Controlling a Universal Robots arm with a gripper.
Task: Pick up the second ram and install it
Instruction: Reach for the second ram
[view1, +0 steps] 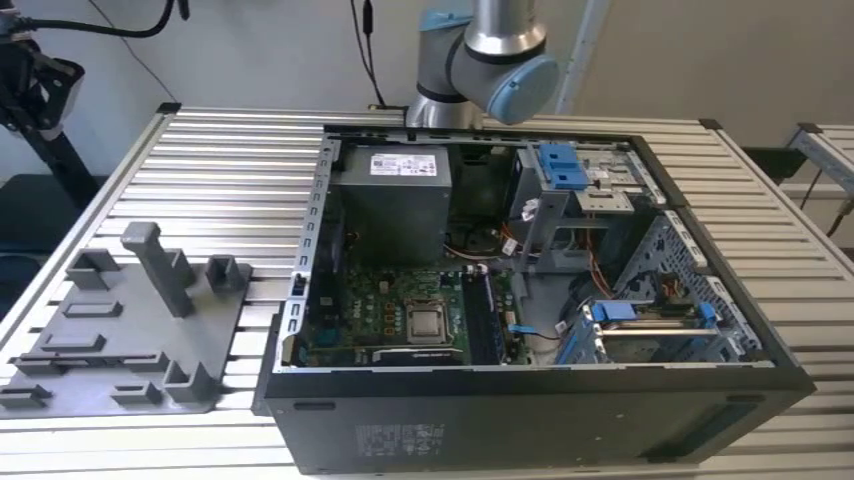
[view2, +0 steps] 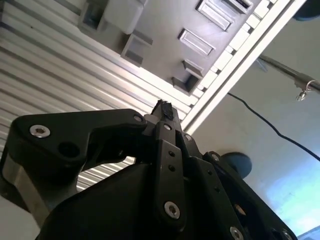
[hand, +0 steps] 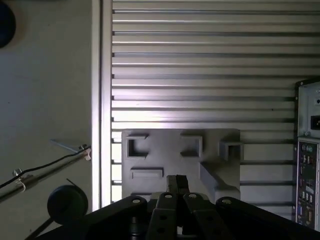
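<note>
Ribbed aluminium table (view1: 214, 160) bearing a grey holder tray (view1: 127, 330) and an open computer case (view1: 534, 410); pale wall (view1: 267, 50) and black cable (view1: 120, 30) behind. Gripper (hand: 177, 180), fingers pressed together, hangs above the tray in the first wrist view. Second ram (view1: 483, 315) apparently stands upright in a motherboard (view1: 387, 310) slot.

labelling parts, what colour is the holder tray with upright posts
The holder tray is grey; exterior view shows it best.
</note>
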